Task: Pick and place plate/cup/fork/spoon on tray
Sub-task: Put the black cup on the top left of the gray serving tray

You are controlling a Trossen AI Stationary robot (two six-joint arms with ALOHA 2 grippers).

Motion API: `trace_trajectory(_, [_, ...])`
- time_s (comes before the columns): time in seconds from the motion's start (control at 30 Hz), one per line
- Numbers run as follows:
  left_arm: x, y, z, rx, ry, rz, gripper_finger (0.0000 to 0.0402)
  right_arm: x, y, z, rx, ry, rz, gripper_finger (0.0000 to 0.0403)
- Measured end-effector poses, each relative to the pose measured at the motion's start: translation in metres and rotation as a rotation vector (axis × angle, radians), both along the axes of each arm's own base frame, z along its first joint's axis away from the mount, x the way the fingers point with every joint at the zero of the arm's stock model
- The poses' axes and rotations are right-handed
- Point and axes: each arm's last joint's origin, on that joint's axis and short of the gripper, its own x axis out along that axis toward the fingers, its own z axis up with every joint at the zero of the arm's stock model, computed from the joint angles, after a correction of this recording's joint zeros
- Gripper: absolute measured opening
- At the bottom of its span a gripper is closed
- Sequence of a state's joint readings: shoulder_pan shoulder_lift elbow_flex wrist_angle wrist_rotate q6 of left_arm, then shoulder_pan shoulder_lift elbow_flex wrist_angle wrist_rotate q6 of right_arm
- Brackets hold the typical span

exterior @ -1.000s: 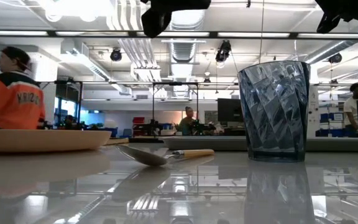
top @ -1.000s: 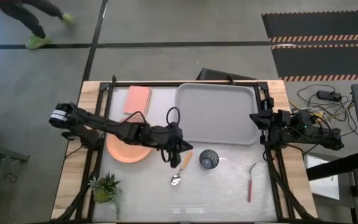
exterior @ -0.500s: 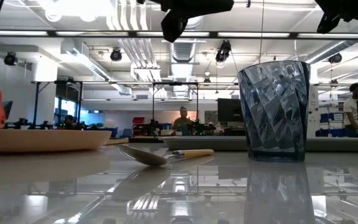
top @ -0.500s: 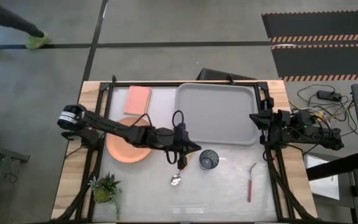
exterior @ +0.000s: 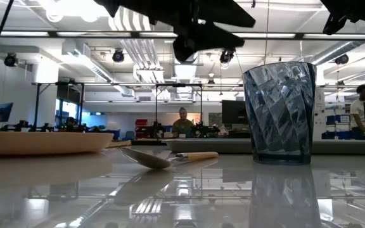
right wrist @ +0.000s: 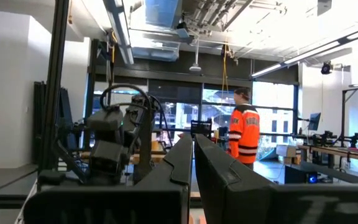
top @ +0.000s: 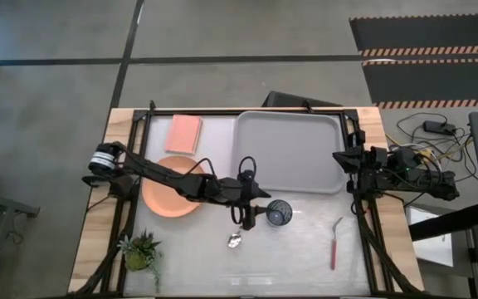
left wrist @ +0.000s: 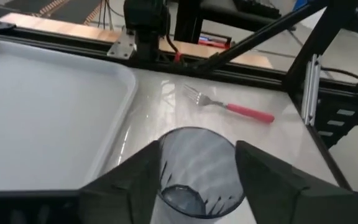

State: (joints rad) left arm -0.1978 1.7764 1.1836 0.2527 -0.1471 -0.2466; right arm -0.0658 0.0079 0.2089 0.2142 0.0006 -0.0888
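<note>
The blue-grey cup (top: 278, 213) stands upright on the white table, in front of the grey tray (top: 289, 154). My left gripper (top: 252, 213) hovers just left of the cup and higher than its rim, as the low view shows (exterior: 204, 38). It is open; in its wrist view the cup (left wrist: 194, 171) shows between the two fingers, untouched. The spoon (top: 236, 239) lies below the gripper, its handle partly hidden. The orange plate (top: 166, 202) lies at the left, partly under the arm. The red-handled fork (top: 335, 241) lies at the right. My right gripper (right wrist: 192, 149) waits shut at the table's right edge.
A pink rectangular pad (top: 182, 133) lies at the far left of the table, beside the tray. A small potted plant (top: 142, 252) stands at the near left corner. Black frame rails (left wrist: 216, 62) run along the table's edges. People move in the room beyond.
My left gripper has moved toward the table's right edge, from beside the plate over the spoon's handle to just left of the cup, and its fingers have opened. Cup, spoon, plate and fork have stayed where they were.
</note>
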Motion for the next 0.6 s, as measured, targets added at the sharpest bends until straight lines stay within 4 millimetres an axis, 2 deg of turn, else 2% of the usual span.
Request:
trace_trajectory(0.13, [0.005,0.000,-0.005,0.030,0.002,0.006,0.0216,0.000,0.000,0.000,0.001,0.002,0.000,0.0009])
trace_trajectory(0.37, [0.009,0.008,-0.006,0.052,-0.040,0.052,0.0217,0.000,0.000,0.000,0.003,0.002,0.001,0.0009])
trace_trajectory(0.6, [0.020,0.009,-0.019,0.050,-0.041,0.061,0.0217,0.000,0.000,0.000,0.003,0.002,0.001,0.0009])
